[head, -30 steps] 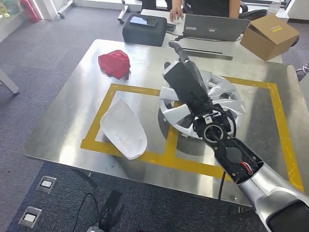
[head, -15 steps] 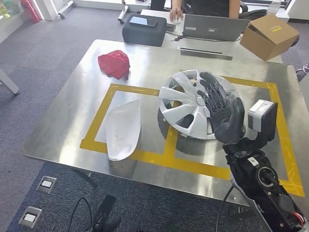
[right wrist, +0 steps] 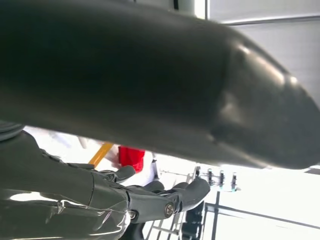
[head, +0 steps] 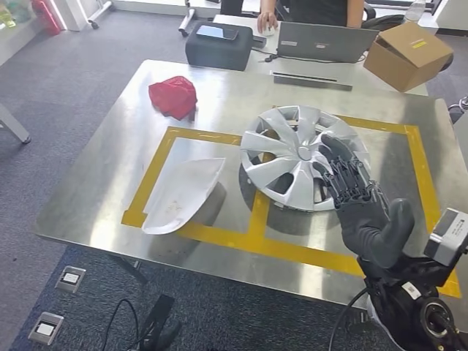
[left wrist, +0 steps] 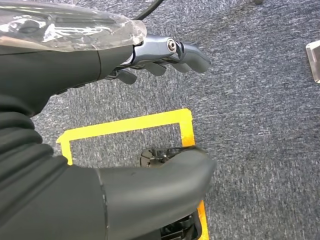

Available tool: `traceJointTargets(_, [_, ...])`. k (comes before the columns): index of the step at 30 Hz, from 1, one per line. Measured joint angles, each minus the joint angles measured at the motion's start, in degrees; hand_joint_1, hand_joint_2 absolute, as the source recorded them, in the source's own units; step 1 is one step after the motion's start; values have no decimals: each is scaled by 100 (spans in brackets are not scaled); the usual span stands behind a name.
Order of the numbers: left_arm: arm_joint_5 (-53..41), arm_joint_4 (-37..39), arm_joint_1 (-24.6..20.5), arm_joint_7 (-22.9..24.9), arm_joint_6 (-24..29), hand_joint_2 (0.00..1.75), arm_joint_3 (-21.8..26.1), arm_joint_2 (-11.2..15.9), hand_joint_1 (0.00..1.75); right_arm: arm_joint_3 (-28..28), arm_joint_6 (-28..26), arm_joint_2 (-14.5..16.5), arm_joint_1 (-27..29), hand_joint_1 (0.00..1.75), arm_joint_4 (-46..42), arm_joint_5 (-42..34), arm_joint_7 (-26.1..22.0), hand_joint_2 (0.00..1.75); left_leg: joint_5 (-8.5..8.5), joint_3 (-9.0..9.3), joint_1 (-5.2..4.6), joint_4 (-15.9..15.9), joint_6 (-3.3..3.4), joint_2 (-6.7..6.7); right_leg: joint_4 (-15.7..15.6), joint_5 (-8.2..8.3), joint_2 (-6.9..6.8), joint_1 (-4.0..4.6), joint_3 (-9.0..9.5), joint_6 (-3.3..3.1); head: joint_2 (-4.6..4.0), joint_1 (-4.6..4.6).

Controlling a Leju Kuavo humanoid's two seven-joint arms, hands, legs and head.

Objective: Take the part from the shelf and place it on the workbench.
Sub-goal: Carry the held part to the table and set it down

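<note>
A silver wheel cover (head: 287, 157) lies flat on the steel workbench (head: 99, 175), across the far side of a yellow tape frame (head: 259, 241). My right hand (head: 358, 201) hovers at the cover's near right rim, dark fingers (head: 338, 164) spread over the rim, holding nothing. In the right wrist view the thick thumb (right wrist: 151, 80) and the straight fingers (right wrist: 166, 197) stand well apart. My left hand (left wrist: 56, 65) hangs over grey carpet, fingers (left wrist: 170, 52) stretched out and thumb (left wrist: 158, 182) apart, with nothing in it.
A white curved shell (head: 182, 194) lies inside the tape frame, left of the wheel cover. A red bag (head: 172, 96) sits at the far left. Beyond the bench are a black case (head: 219, 44), a laptop (head: 319, 40), a cardboard box (head: 407, 53) and a person's hand (head: 267, 20).
My right arm has drawn back off the wheel cover toward the bench's near right edge, leaving the cover uncovered. The white shell has swung round on the spot.
</note>
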Motion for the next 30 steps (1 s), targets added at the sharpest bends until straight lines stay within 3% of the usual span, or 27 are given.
traceJointTargets(10, [-8,0,-6,-9,-6,0,0,2,0,-10,203,-8,507,0,-260,114,-3,0,-27,3,-40,10,31,-4,-6,-12,-2,-21,15,14,0,-1])
traceJointTargets(17, [-28,0,-6,6,-4,0,0,7,0,-9,209,-8,635,0,-302,119,-3,0,-50,33,-82,-2,138,3,-23,-39,-1,-85,61,119,0,-1])
traceJointTargets(19, [-40,0,-11,6,-2,0,0,7,0,-23,197,-8,653,0,-330,137,-1,0,-16,93,-52,-80,186,21,224,-243,-3,-91,-4,140,0,6])
traceJointTargets(22, [-56,0,-23,6,1,0,0,-2,0,-45,165,-8,697,0,-351,175,8,0,-5,128,-56,-117,213,36,1339,-855,-3,-94,-471,148,1,17])
traceJointTargets(23, [-60,0,-24,6,1,0,0,-5,0,-46,157,-8,717,0,-353,180,11,0,-5,128,-60,-114,212,37,1638,-950,-4,-97,-601,155,1,17])
traceJointTargets(24, [-62,0,-23,6,1,0,0,-7,0,-46,149,-8,736,0,-353,183,12,0,-4,126,-59,-108,211,37,1738,-923,-5,-100,-639,161,1,17])
traceJointTargets(25, [-66,0,-22,6,1,0,0,-8,0,-48,141,-8,751,0,-353,186,13,0,-4,124,-54,-96,207,36,1607,-782,-7,-105,-566,165,1,17])
traceJointTargets(28, [-82,0,-27,7,2,0,0,-15,0,-68,118,-8,786,0,-367,198,11,0,8,107,-46,-37,144,15,441,-214,-4,-109,23,143,1,17])
traceJointTargets(30, [-99,0,-34,8,5,0,0,-20,0,-93,98,-8,813,0,-396,206,7,0,47,90,-54,-21,52,-4,112,-101,14,-80,151,80,0,10])
